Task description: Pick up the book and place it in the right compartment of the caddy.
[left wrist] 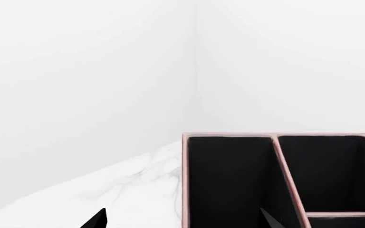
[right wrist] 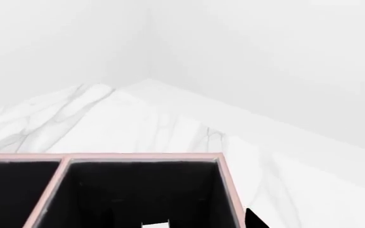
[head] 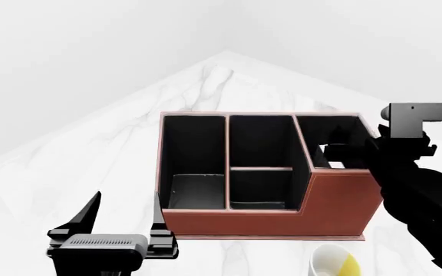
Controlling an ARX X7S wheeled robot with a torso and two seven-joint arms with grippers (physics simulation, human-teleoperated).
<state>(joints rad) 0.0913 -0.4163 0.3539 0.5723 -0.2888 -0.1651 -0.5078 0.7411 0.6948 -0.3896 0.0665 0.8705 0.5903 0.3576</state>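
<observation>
Sim kitchen-white corner, marble-look white table (head: 90,149): my right gripper (head: 340,154) hangs over the reddish-brown leather-look caddy w/ black lining and pale stitching (head: 236,221), right at its tall, deep square end section, the right compartment (head: 330,125). My left gripper (head: 126,198) sits low, just beside the caddy's opposite end, jaws wide apart, holding nothing.

The small black hardcover book (head: 336,165) shows only as a white sliver of page edge beneath my right fingers, inside the right compartment's mouth; the right wrist view gives the same white strip (right wrist: 156,224) low in the black well. It is prob. sitting betw. my right jaws, but black on black, I cannot tell whether they are clamped on it or already parted.

Risks from here: if the book is tilted it may catch the inner divider or the higher wall and wedge instead of dropping flat. Letting go too high means a bounce against the lining. Pulling out w/ fingers not fully parted could drag the book back up, or nudge the caddy toward the white-and-yellow mug (head: 332,261) standing just in front of that end.

Contents: long narrow end section looks empty, both halves of the divided middle section too; the right compartment has the book only.
</observation>
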